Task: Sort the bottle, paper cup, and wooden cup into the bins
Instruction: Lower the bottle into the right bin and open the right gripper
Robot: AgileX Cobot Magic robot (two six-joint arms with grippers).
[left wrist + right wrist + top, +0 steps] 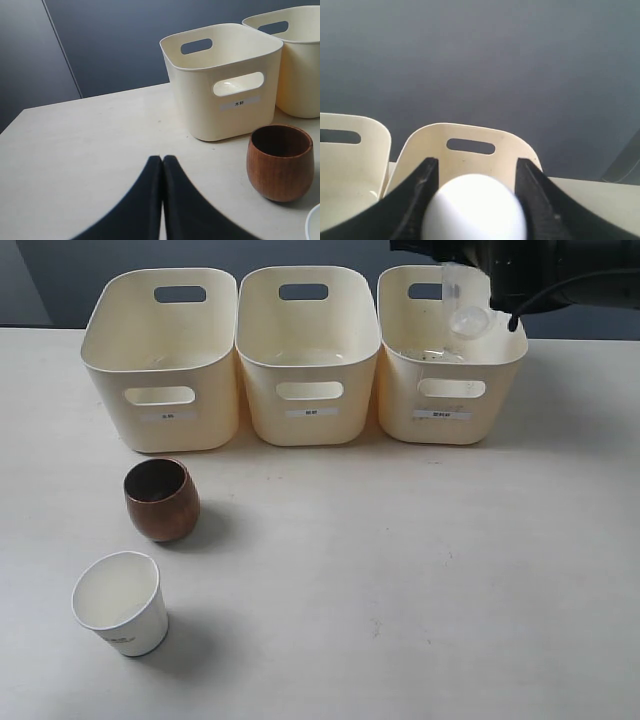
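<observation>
The clear bottle (462, 308) hangs tilted over the right-hand bin (450, 390), held by my right gripper (468, 295), which is shut on it. In the right wrist view its white cap (475, 210) fills the space between the black fingers (422, 190), with the bin's rear wall (470, 165) behind. The wooden cup (160, 500) (280, 162) stands upright in front of the left bin (160, 360) (222, 80). The paper cup (120, 602) stands nearer the front edge. My left gripper (163, 159) is shut and empty, well above the table, left of the wooden cup.
The middle bin (308, 355) (300, 60) stands between the other two, all in a row at the back of the white table (420, 570). Each bin has a small front label (240, 103). A dark wall rises behind the table.
</observation>
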